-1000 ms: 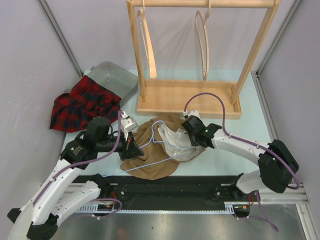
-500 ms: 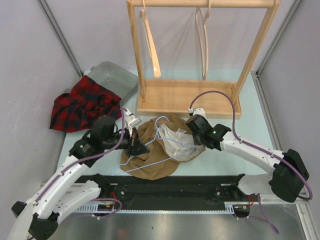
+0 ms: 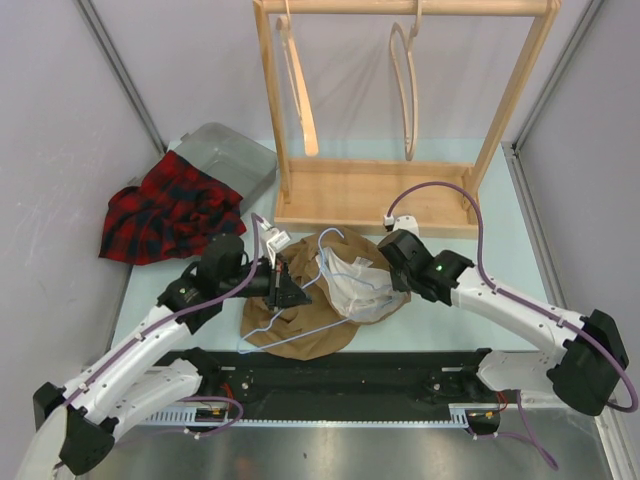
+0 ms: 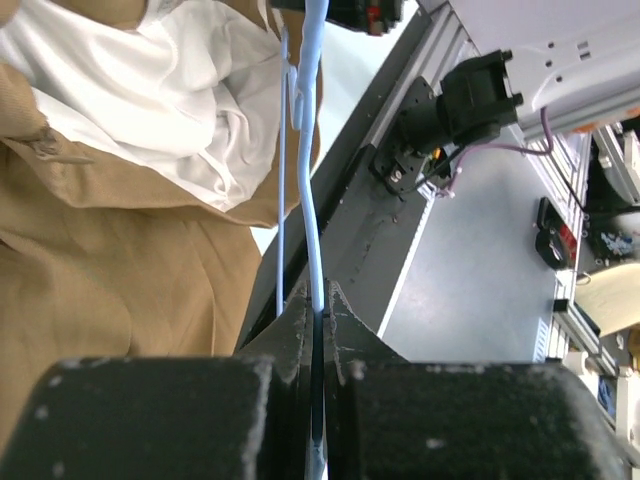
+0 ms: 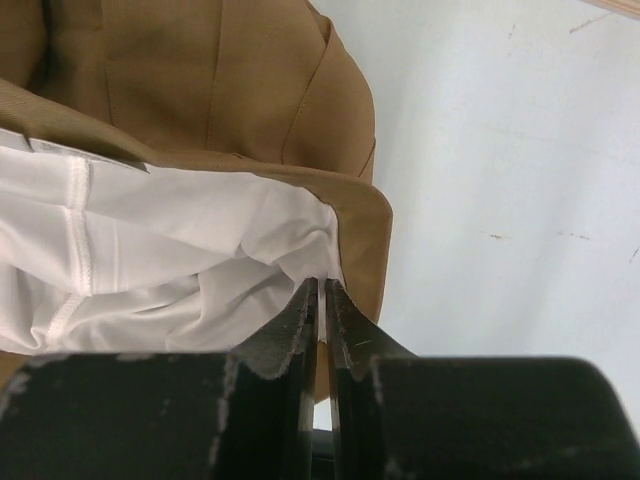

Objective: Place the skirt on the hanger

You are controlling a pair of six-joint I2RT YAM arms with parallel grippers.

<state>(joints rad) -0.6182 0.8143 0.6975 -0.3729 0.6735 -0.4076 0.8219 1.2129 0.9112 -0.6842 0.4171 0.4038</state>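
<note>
My left gripper [image 4: 316, 300] pinches the blue wire hanger [image 4: 313, 250]. My right gripper [image 5: 322, 300] pinches an edge of the tan skirt [image 3: 300, 325], which lies on the table [image 3: 470, 260] between the arms. Pulling them apart could twist the thin wire in the jaws or slip the fabric free.

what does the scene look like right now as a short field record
skirt: brown skirt, white lining showing, crumpled flat on the table
hanger: blue wire hanger lying across the skirt
left tool: left tool shut on the wire hanger
right tool: right tool shut on the skirt's edge, at the lining
rack: wooden rack behind, two wooden hangers on it
other: plaid cloth draped over a grey tray, far left
task state: skirt not yet hung
</note>
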